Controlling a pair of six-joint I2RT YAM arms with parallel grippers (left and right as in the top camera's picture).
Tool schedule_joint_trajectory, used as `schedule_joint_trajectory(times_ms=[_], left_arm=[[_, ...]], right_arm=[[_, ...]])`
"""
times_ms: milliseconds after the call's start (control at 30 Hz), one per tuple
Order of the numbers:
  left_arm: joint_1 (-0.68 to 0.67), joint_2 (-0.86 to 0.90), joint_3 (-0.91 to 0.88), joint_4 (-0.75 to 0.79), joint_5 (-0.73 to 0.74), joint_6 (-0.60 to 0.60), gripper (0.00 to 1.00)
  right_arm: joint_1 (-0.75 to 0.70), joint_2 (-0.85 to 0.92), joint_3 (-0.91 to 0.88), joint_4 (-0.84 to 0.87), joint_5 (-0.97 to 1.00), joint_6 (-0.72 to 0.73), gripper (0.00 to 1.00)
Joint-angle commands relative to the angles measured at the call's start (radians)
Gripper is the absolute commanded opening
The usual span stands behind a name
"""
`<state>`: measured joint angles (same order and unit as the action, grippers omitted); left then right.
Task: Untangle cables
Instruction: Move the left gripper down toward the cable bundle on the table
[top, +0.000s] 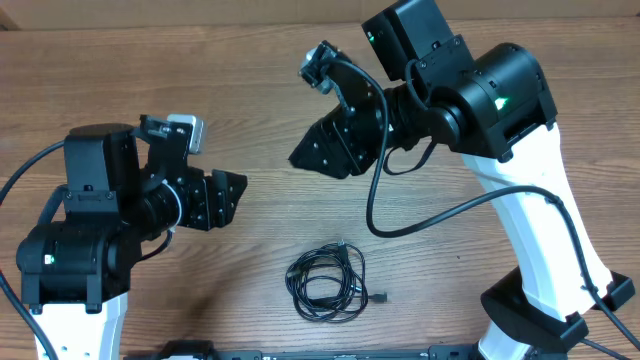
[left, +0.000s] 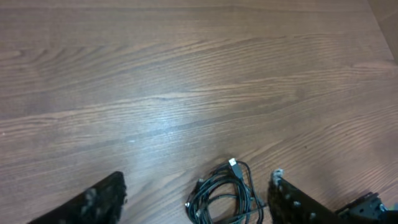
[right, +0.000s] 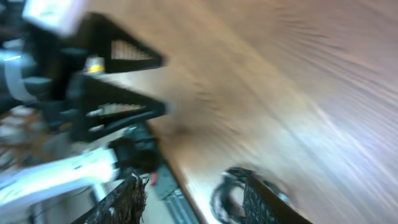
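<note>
The big brown wooden table (top: 200, 60) fills the view. The right arm (top: 510, 110), black and white, reaches in from the right side, and the left arm (top: 80, 240) sits on the left side. The right gripper (top: 300, 155) hangs over the middle of the table, well apart from the cables, and its two fingers (right: 124, 199) are spread apart with nothing between them. The left gripper (top: 236, 200) points toward the middle too, and its fingers (left: 102, 199) are spread wide and hold nothing. The cables (top: 327, 283) lie in one small looped bunch on the table, near the edge where the arms stand, between the two arms and touching neither hand. A little plug (top: 381, 297) lies just beside the bunch, on the right arm's side
</note>
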<state>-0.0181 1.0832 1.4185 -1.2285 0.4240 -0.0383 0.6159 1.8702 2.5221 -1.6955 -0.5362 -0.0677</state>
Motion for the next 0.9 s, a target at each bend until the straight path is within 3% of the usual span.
schedule_joint_trajectory(times_ms=[0,100,333,667,867], left_arm=[[0.004,0.003,0.018,-0.018,-0.005,-0.037,0.75],[0.004,0.003,0.018,-0.068,-0.006,-0.037,0.75],[0.003,0.003,-0.085,-0.143,0.036,-0.041,0.69],[-0.051,0.003,-0.361,0.047,0.176,-0.017,0.7],[-0.159,0.003,-0.449,0.189,0.134,-0.018,0.71]], right_arm=[[-0.001,-0.023,0.004,0.002,0.18,0.046,0.49],[-0.001,-0.022,0.004,0.002,0.256,0.072,0.49],[-0.034,-0.021,0.003,0.019,0.585,0.28,0.53],[-0.212,-0.021,0.003,0.044,0.563,0.386,0.63],[-0.281,-0.021,0.003,0.042,0.41,0.341,0.63]])
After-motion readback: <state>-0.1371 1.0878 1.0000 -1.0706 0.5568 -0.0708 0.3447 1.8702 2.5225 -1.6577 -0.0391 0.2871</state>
